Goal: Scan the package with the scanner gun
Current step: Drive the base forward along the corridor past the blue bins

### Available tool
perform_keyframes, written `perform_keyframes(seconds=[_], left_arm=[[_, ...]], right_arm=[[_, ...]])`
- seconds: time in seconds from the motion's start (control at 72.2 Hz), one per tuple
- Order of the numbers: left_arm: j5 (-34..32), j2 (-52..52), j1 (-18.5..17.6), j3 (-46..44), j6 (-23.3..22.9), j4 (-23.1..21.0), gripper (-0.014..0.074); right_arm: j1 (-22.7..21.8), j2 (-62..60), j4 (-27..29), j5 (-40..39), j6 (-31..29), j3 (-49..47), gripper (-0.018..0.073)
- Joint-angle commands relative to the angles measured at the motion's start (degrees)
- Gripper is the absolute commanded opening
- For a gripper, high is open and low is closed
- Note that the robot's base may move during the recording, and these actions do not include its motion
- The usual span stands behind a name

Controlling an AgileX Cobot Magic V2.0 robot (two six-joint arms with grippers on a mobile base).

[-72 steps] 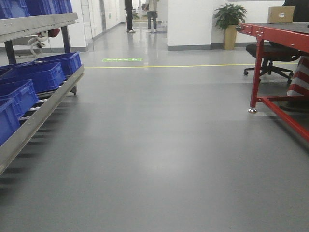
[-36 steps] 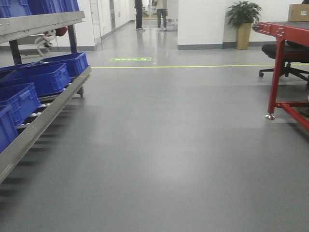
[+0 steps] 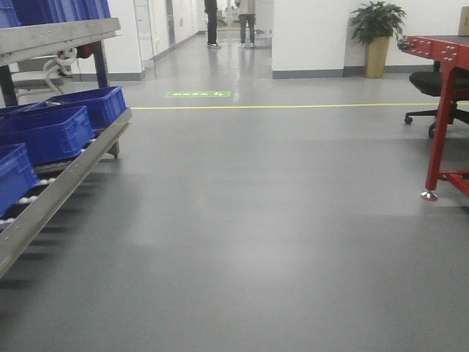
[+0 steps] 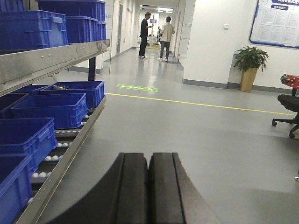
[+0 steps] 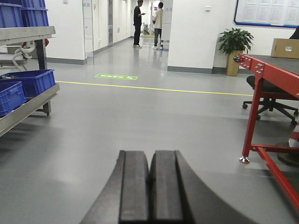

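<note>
The scanner gun is out of view in every frame. A tan cardboard box with a small pale label, which looks like the package [image 5: 285,48], sits far off on the red table [image 5: 268,70] at the right of the right wrist view. My left gripper [image 4: 149,161] is shut with nothing between its black pads and hangs over the bare grey floor. My right gripper [image 5: 150,158] is shut and empty too, also over the floor. Both are far from the box.
A roller rack [image 3: 66,176] with blue bins [image 3: 47,132] runs along the left. The red table's leg [image 3: 438,147] and an office chair [image 3: 440,84] stand at the right. A potted plant [image 3: 377,33] and two people [image 4: 154,35] are far ahead, past a yellow floor line [image 3: 293,106].
The front view has swung left. The red table slid towards the right edge, the box on it is now mostly out of the frame, and the rack sits lower at the left.
</note>
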Motion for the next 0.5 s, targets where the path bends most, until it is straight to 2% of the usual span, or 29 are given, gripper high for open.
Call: perform_keyframes(seconds=[0.0,0.485], left_arm=[[-1.0,-0.2,0.1,-0.1,0.2,-0.3,-0.0111],[-1.0,-0.2,0.1,-0.1,0.2,-0.3,-0.0111]], right_arm=[[0.0,0.0,-0.3,-1.2,0.0,0.0,-0.0167],[0.0,0.0,-0.3,-1.3,0.0,0.0,-0.0167]])
